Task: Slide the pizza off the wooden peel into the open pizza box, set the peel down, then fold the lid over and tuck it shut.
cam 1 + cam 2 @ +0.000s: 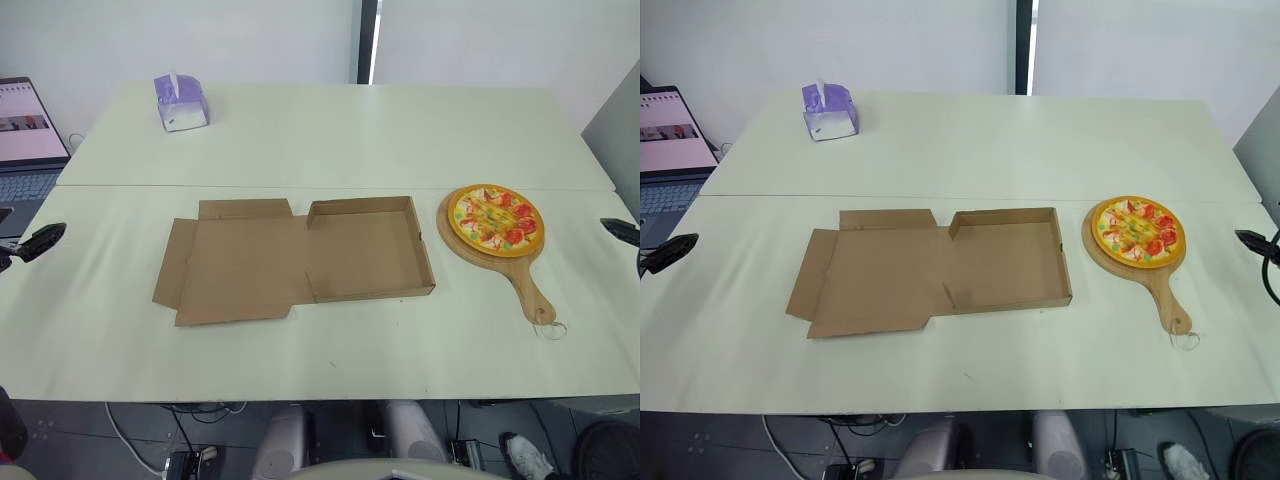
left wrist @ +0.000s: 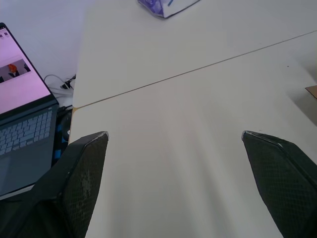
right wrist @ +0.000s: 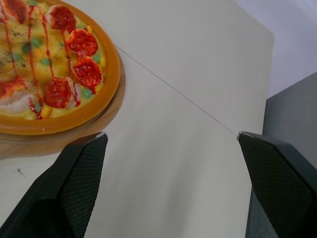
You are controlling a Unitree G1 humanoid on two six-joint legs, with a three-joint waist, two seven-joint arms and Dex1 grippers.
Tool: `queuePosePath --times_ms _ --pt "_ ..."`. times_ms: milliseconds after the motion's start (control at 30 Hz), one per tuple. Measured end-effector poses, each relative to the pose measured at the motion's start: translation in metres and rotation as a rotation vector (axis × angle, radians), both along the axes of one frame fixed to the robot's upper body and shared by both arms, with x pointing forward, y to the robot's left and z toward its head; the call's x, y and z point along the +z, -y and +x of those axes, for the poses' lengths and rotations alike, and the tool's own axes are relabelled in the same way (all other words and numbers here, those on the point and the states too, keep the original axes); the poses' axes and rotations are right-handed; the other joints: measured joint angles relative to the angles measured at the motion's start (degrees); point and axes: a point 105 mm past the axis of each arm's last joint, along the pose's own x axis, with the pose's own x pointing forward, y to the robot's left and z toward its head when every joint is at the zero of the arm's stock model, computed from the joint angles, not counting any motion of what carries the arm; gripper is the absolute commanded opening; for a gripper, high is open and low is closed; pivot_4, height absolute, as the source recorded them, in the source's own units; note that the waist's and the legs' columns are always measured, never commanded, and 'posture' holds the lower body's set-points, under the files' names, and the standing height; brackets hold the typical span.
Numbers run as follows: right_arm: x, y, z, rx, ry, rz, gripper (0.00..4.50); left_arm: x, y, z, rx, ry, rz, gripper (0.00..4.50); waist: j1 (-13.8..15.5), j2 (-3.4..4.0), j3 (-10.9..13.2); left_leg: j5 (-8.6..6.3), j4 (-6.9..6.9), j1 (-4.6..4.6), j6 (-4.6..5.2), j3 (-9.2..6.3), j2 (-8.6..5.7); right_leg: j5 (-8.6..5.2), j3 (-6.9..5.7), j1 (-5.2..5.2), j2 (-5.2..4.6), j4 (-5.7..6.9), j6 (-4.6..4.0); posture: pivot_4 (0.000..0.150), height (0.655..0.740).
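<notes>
Both left gripper [image 2: 173, 135] and right gripper [image 3: 171, 134] gape wide, empty; round pizza [image 1: 496, 217] sits on wooden peel [image 1: 524, 283] beside cardboard box [image 1: 370, 250].

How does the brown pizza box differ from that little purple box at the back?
The pizza box is plain brown cardboard, spread open and flat; the tissue box is purple and white, with a tissue poking out. The pizza box covers far more table. Both rest untouched on it.

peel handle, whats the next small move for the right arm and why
Probably bring the right gripper inward to the peel handle and close on it. The gripper is open and empty beside the peel, the pizza sits on it, and the open box lies empty just to its left.
</notes>
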Motion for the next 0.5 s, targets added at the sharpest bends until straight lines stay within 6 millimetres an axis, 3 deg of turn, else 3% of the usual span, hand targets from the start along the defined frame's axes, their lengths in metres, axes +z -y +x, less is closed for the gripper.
queuePosePath --times_ms 300,500 --pt "0.003 0.006 -0.003 -0.036 0.027 0.043 4.5 0.003 -0.006 0.002 0.062 0.035 0.046 4.48 0.02 0.0 0.0 0.0 0.0 0.0 0.0 0.0 0.0 0.0 0.0 0.01 0.0 -0.02 0.0 0.15 0.74" --pt "-0.002 0.008 -0.011 -0.05 0.012 0.097 4.5 0.01 0.009 0.012 -0.023 0.087 -0.061 4.48 0.13 -0.01 0.0 0.0 0.01 -0.03 0.0 -0.05 -0.01 0.0 -0.06 0.05 0.0 -0.03 0.0 0.15 0.74"
